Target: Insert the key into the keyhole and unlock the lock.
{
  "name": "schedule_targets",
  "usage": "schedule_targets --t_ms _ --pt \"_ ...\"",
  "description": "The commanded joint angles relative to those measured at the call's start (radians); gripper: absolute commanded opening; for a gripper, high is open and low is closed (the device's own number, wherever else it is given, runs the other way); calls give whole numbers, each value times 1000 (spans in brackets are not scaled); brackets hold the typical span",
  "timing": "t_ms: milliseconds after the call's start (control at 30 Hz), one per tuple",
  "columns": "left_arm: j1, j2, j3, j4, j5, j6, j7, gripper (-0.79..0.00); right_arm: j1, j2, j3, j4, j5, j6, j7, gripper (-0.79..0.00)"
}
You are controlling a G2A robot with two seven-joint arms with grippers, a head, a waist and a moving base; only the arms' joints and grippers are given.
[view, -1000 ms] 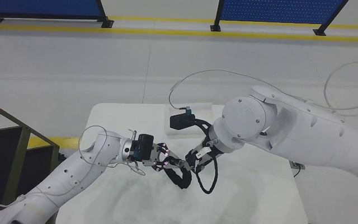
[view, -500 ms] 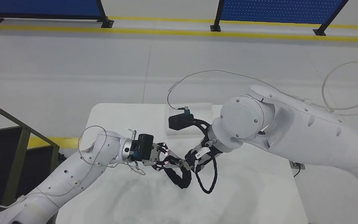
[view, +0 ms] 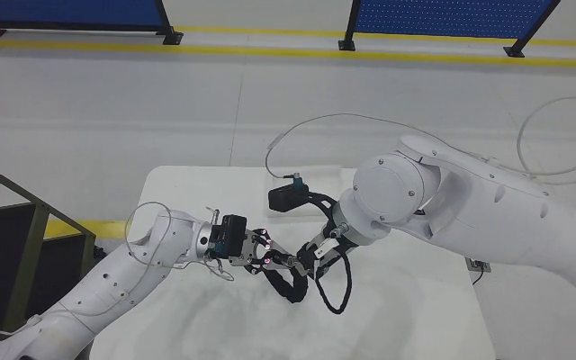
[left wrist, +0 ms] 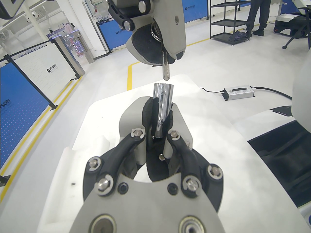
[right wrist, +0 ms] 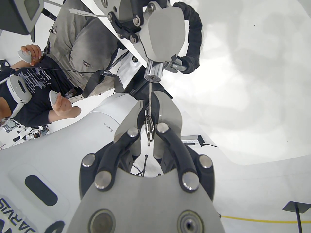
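key (left wrist: 166, 70) head hidden inside right hand (right wrist: 150, 101)

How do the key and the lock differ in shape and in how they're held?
The key is a thin flat blade; the lock is a thick round chrome barrel. The key is clamped by the right gripper, the lock by the left gripper. Both are shiny metal and lined up tip to end, with a gap between.
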Motion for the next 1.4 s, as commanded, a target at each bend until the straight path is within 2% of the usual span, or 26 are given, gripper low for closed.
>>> schedule_targets --t_ms 0,367,433,867,933,1100,1367 --pt "0 0 0 0 0 0 0 -785 0 0 0 0 0 0 0 -785" --pt "0 0 0 0 0 0 0 -785 0 0 0 0 0 0 0 -785" --pt "-33 -1 -15 -7 32 -4 -33 -785 0 0 0 0 0 0 0 -785" --pt "-27 -2 -22 0 11 0 -25 -785 0 0 0 0 0 0 0 -785" --pt "-14 -2 -31 -8 -2 14 -53 -785 -10 0 0 -15 -31 -3 2 -785" --pt "-9 8 -73 -32 -10 -7 -100 -785 30 7 0 -7 -101 -56 55 -785" --pt "0 7 -85 -63 27 -61 -118 -785 70 18 0 15 -88 -93 93 -785"
